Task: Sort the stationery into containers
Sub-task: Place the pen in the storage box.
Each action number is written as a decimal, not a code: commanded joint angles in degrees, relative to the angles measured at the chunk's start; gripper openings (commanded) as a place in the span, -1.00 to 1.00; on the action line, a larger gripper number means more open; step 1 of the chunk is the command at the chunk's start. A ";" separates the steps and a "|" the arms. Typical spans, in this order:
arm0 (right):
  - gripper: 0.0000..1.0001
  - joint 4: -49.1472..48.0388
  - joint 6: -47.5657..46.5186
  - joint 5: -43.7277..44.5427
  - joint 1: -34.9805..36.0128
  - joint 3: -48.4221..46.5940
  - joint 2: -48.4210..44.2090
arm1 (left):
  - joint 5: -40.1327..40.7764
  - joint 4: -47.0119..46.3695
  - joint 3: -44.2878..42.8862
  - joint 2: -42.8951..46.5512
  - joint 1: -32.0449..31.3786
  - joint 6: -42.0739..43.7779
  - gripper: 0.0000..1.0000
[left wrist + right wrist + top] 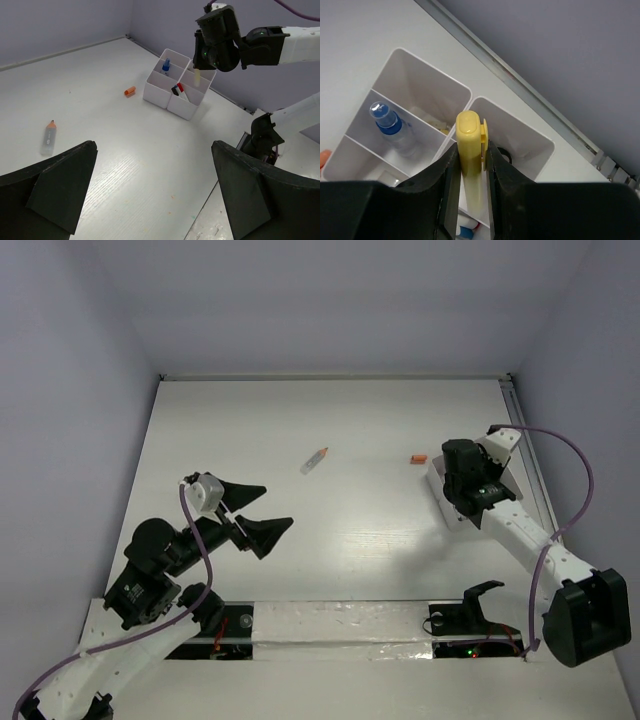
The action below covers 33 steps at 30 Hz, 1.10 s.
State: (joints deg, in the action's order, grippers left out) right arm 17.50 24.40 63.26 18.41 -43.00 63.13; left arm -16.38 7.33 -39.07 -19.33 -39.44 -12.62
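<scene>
found yellow marker (469,132) pinched between fingers (440,190) of right gripper (471,150), jaws narrowed onto its barrel. noted clipped end pointing up, plain end pointing down at containers (160,95). seen from left wrist, marker end at rim of the far right compartment; cannot tell whether above rim or just inside.

recorded containers as joined white boxes at far right of table (350,540), close to wall. logged blue-capped item (387,122) standing tilted in one compartment, black and red pieces (177,90) in a near one.

noted orange piece (130,91) lying on table just beside containers, on their left, not touching. found orange-capped tube (314,461) lying flat mid-table, well apart from containers and from both grippers.

found left gripper (278,505) over near left of table, jaws spread wide, holding nothing, only bare table seen between fingers from its wrist view.
</scene>
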 commanded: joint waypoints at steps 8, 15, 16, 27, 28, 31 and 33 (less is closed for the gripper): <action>-0.90 -5.02 0.65 5.47 -0.31 2.75 1.29 | 1.62 -1.18 -0.48 0.79 -0.64 0.67 0.98; -0.13 -3.61 1.17 3.63 -0.31 1.87 1.03 | 1.88 -1.09 -0.57 0.26 -0.64 0.58 0.98; -0.06 -3.17 1.09 3.27 -0.31 1.61 0.77 | 2.05 -1.18 -0.48 0.35 -0.64 0.67 0.98; 0.17 -1.41 -4.71 -7.79 2.05 -7.35 -3.80 | 3.02 -1.09 -0.48 -0.18 0.41 0.49 0.98; 0.15 -2.28 -4.54 -12.85 4.33 -8.58 -3.63 | 3.54 -1.18 -0.57 -0.18 0.42 0.58 0.98; 0.00 -2.90 -1.56 -23.40 8.55 -11.04 1.26 | 4.43 -1.09 -0.66 -0.44 1.55 0.58 0.98; -0.27 -2.99 1.42 -27.65 13.12 -14.73 6.01 | 5.83 -1.01 -0.66 -0.71 2.08 0.32 0.98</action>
State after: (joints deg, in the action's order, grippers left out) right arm 16.25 22.46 47.44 26.72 -53.17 63.29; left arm -12.75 7.70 -39.07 -19.25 -38.33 -12.49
